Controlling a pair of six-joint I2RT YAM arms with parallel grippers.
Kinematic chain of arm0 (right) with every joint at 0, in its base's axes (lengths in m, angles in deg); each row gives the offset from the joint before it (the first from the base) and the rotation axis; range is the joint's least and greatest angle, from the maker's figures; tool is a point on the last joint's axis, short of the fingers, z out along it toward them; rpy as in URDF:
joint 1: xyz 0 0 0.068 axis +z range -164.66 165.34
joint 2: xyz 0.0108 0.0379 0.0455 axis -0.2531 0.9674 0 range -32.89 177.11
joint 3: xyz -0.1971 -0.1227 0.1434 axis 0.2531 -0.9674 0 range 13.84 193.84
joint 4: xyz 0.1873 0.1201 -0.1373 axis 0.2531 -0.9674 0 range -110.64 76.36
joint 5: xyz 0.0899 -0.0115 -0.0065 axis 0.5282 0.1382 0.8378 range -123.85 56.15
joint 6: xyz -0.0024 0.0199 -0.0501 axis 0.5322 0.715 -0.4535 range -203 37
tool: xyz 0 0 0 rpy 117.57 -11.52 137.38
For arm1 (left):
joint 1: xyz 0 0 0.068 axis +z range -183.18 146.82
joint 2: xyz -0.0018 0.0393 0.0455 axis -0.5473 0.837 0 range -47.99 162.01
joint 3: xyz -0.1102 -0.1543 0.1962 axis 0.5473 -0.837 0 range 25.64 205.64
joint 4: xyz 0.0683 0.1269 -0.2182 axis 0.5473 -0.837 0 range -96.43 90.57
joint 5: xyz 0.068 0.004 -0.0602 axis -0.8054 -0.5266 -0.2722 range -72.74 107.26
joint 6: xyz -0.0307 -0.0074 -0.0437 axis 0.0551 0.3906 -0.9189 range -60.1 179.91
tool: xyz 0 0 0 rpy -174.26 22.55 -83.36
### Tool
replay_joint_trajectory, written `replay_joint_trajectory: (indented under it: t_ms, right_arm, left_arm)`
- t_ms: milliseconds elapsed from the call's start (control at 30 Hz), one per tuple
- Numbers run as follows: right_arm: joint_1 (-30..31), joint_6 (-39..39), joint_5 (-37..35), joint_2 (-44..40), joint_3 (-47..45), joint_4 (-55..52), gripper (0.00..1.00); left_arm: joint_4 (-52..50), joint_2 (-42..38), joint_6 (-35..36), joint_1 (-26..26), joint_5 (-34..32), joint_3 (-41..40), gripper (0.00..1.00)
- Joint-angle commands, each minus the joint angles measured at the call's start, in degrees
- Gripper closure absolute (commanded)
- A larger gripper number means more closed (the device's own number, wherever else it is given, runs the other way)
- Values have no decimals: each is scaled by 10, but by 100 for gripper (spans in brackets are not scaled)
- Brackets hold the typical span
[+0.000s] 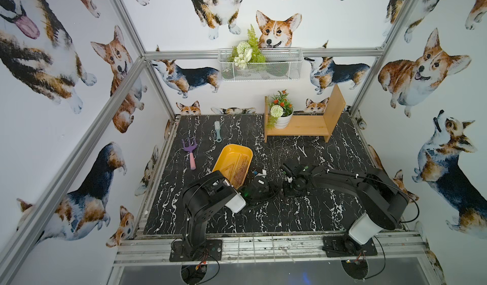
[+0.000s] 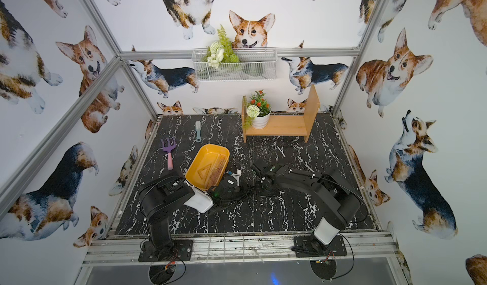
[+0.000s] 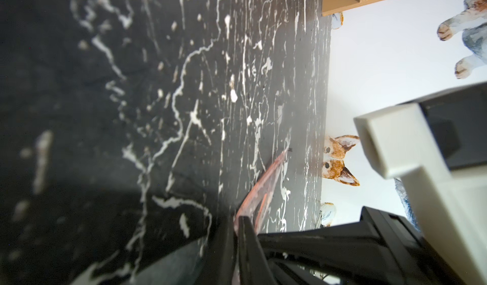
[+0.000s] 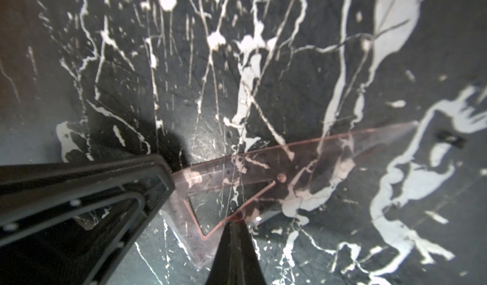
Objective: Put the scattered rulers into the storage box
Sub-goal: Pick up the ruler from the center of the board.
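A clear set square (image 4: 266,175) with reddish edges sits just above the black marble tabletop, between my two grippers. My right gripper (image 4: 235,219) is shut on its long strip. My left gripper (image 3: 238,221) is shut on one corner, where the set square (image 3: 263,186) shows edge-on. In both top views the left gripper (image 1: 259,175) and right gripper (image 1: 286,172) meet just right of the storage box (image 1: 224,153). That box is a yellow-orange tray holding a set square (image 2: 207,171) and a straight ruler (image 2: 220,165). The held set square cannot be made out in the top views.
A purple toy fork (image 1: 190,149) and a pale blue brush (image 1: 217,131) lie left of and behind the tray. A wooden shelf (image 1: 308,125) with a potted plant (image 1: 282,120) stands at the back. A white wire basket (image 1: 261,65) hangs on the back wall.
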Motion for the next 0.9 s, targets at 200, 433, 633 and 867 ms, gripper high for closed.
replay_joint_trajectory:
  t_ms: [200,433,633,867]
  right_arm:
    - [-8,1,44,32,-87,56,94]
    - [-10,1,42,12,-79,52,89]
    - [-10,1,3,-43,-50,12,63]
    - [-15,-3,-30,-101,-16,-44,56]
  left_arm:
    - [-109,-76,24,-13,97,-9,90]
    - [-89,-66,17,-14,105,-10,100]
    - [-110,-82,21,-13,98,-10,100]
    - [-163,-123,41,-10,83,-3,100]
